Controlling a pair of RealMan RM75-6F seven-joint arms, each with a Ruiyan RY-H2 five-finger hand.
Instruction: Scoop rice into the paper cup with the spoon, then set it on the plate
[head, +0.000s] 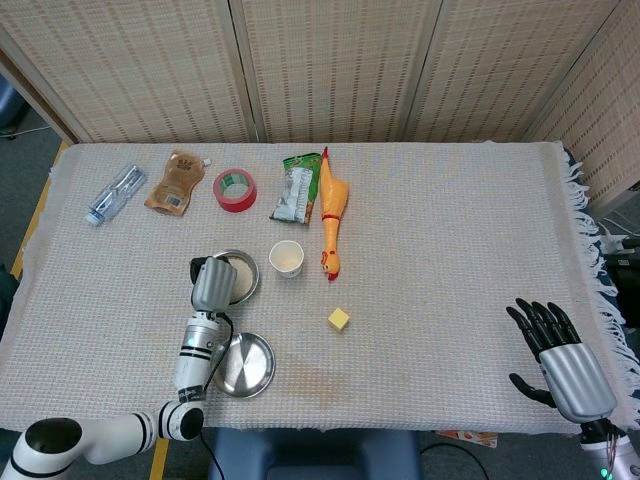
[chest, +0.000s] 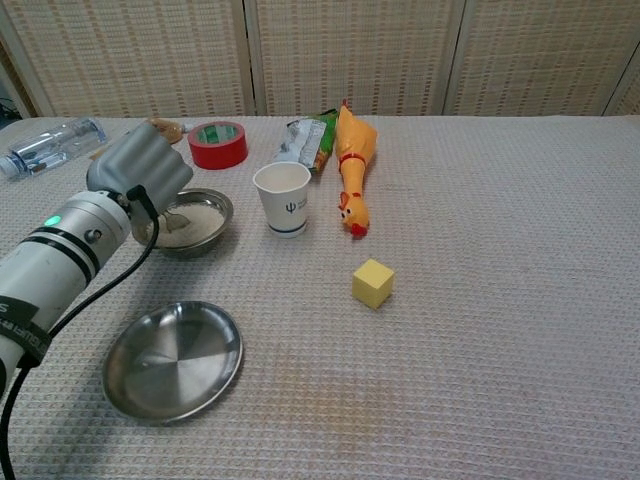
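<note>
Rice sits in its metal bowl beside the paper cup, the left hand clamped on the spoon dipped in, apparently mid-scoop; next needs a level lift cupward.

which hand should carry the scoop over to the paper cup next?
Left. The left hand is already at the rice bowl, with the paper cup just beside it. The right hand sits open at the table's far right edge, away from everything.
</note>
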